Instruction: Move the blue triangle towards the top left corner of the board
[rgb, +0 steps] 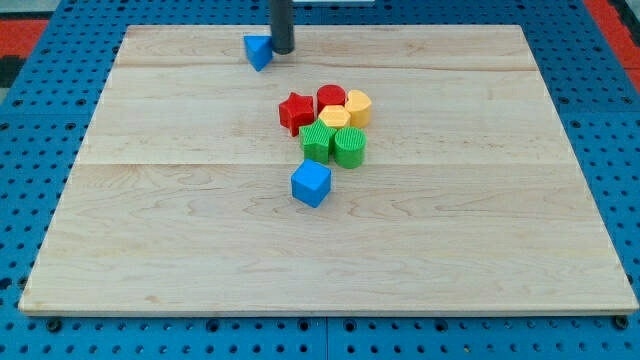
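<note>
Light: the pale wooden board (330, 240) is evenly and brightly lit from overhead.
Shadows: only short, soft ones are cast beneath the clustered coloured blocks (330, 125).
Glare: mild sheen is seen on the blue perforated table (30, 150).
Focus: slightly soft throughout.

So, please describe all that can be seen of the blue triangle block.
The blue triangle is a small wedge-shaped block of plain matte blue, looking like plastic. It lies flat on the wooden board near the view's top edge, left of centre, far from the cluster of other blocks. My tip stands right against its right side, apparently touching it. Nothing else touches it.
</note>
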